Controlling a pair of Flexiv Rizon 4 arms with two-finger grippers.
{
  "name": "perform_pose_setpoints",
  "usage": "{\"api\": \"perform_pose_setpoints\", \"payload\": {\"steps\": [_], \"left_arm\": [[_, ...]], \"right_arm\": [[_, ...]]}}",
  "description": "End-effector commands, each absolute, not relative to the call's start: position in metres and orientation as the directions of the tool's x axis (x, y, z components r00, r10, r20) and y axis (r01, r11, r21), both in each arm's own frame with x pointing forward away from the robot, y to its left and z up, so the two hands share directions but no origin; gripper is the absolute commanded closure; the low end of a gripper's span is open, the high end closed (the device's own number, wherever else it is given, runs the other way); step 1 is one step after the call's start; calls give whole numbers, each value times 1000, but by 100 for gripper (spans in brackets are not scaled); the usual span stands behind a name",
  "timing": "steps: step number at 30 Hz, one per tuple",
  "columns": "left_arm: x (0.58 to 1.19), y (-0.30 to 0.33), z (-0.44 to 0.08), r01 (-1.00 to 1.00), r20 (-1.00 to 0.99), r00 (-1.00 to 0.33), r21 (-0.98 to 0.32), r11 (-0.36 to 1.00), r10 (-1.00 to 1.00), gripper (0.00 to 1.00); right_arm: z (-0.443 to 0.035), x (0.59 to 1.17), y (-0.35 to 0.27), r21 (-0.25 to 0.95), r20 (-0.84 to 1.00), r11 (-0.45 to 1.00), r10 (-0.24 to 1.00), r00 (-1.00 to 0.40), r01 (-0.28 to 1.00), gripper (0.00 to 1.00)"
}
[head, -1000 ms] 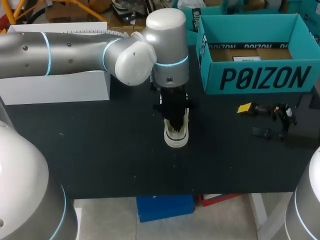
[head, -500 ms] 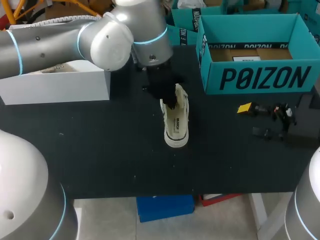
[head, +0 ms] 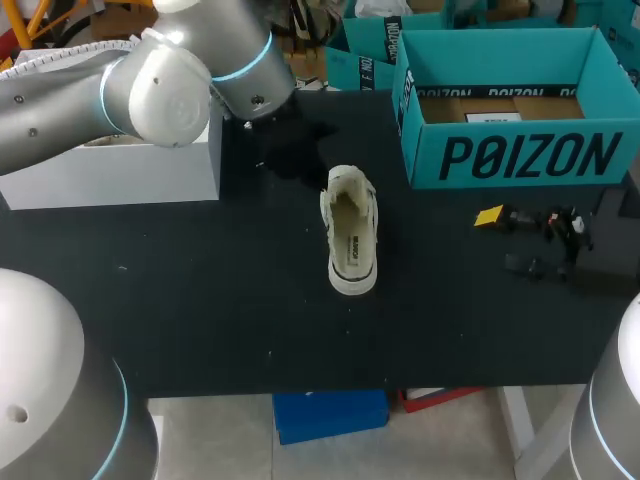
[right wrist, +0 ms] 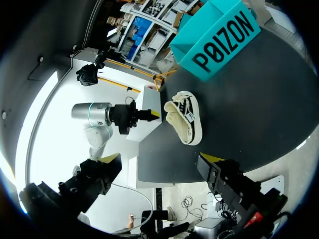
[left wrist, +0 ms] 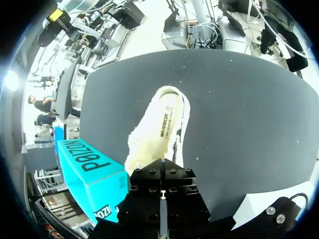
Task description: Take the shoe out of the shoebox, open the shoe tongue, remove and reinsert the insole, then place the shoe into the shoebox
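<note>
Left pincer [left wrist: 161,195] with fingers together, just beyond the toe, cream shoe [head: 350,235] upright mid-surface [head: 200,300], outside the box, long axis far-to-near, heel toward near edge, teal shoebox [head: 515,155] far right, right pincer [right wrist: 159,158] spread apart.

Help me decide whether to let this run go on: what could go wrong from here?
The shoe stands free on the table, with the left gripper clear of it; a poor regrasp might push or tip it. The shoebox has tall walls, so the shoe could catch on the front wall going in. The right gripper lies open in front of the shoebox, possibly in a carry's way.
</note>
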State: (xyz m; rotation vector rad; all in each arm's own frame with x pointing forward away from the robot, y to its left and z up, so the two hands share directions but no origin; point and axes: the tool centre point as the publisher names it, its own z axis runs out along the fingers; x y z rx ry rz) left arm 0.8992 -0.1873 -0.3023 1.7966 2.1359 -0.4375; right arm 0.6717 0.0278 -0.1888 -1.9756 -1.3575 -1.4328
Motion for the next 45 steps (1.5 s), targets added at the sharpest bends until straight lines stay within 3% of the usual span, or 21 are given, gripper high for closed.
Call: {"api": "perform_pose_setpoints", "payload": {"steps": [1,15,26,45], "left_arm": [[904,-184,-307,982,-492,-173,-21,186,853,100],[938,-192,-316,946,-659,-306,-127,299,687,100],[958,-213,-319,945,-678,-305,-128,302,669,100],[925,-217,-337,945,-673,-327,-216,246,663,100]], "right_arm": [[-189,672,28,241,870,-482,492,32,842,0],[-189,672,28,241,870,-482,492,32,842,0],[-189,672,28,241,870,-482,492,32,842,0],[-189,672,28,241,870,-482,492,32,842,0]]}}
